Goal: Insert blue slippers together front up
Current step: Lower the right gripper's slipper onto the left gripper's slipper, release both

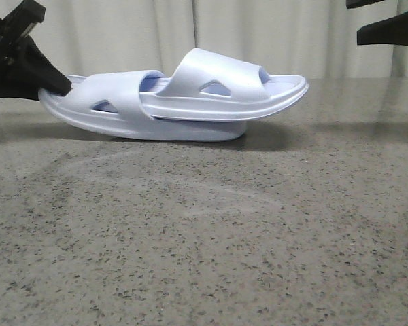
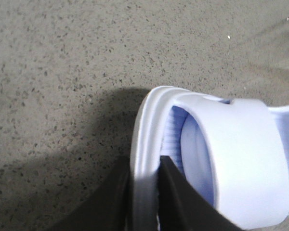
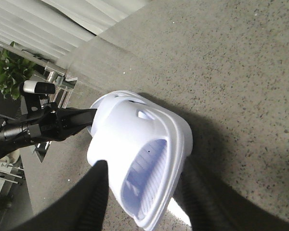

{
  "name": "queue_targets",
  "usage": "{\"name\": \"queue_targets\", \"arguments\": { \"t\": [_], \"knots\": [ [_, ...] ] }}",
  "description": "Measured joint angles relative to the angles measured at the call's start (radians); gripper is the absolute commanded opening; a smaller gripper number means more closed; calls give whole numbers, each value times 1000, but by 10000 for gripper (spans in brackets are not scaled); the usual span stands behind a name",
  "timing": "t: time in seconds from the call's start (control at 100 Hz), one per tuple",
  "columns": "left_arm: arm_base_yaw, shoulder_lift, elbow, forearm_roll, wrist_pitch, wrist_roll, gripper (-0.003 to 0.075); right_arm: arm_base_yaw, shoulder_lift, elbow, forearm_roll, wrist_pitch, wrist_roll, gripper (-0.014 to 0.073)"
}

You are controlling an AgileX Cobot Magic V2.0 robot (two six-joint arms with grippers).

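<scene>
Speckled desk (image 1: 204, 258) is seen nearest, and on it the slippers (image 1: 183, 102) are nested lengthwise along a left-right axis, their left end rim pinched by the left gripper (image 2: 144, 187), while the right gripper (image 1: 387, 20) is held spread open above the right end.

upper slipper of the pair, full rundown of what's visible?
The upper slipper is a pale blue-lavender moulded slide, foam-like, with a wide strap, a triangular side cut-out, a ribbed footbed and a thick sole. It lies sole down, nested into the lower slipper, one end pushed under that slipper's strap and the other overhanging past it above the speckled table. The left gripper pinches the lower slipper's rim, not this one. The right gripper's fingers are above and to the right of this slipper's free end, open and clear of it.
</scene>
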Motion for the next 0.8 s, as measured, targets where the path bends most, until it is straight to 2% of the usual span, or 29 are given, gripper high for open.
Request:
{"name": "queue_targets", "arguments": {
  "t": [0.11,0.19,0.23,0.35,0.42,0.45,0.52,0.56,0.61,0.63,0.66,0.68,0.74,0.8],
  "knots": [
    [0,0,-6,23,9,44,383,0,0,0,-4,1,0,297],
    [0,0,-23,62,35,62,482,0,0,0,-9,1,0,297],
    [0,0,-37,91,53,68,501,0,0,0,-13,1,0,297],
    [2,-22,-78,142,93,72,498,0,0,0,-24,4,0,271],
    [15,-51,-96,149,117,74,497,-2,0,0,-26,4,0,180],
    [24,-70,-100,150,128,74,493,-2,0,0,-30,4,0,115],
    [54,-113,-110,150,149,74,452,-8,0,0,-42,6,0,-34],
    [74,-136,-112,150,157,74,394,-13,-7,0,-48,6,0,-108],
    [99,-175,-112,151,168,74,327,-17,-15,0,-55,6,0,-90],
    [109,-185,-112,153,175,74,260,-19,-21,0,-55,6,0,-86],
    [121,-210,-112,154,181,74,214,-20,-28,0,-58,6,0,-84],
    [129,-225,-112,154,182,74,148,-20,-34,0,-62,6,0,-83],
    [145,-267,-112,157,184,74,13,-22,-56,0,-66,6,0,-83],
    [152,-315,-112,157,184,74,15,-22,-81,0,-67,6,0,-83]
  ]
}}
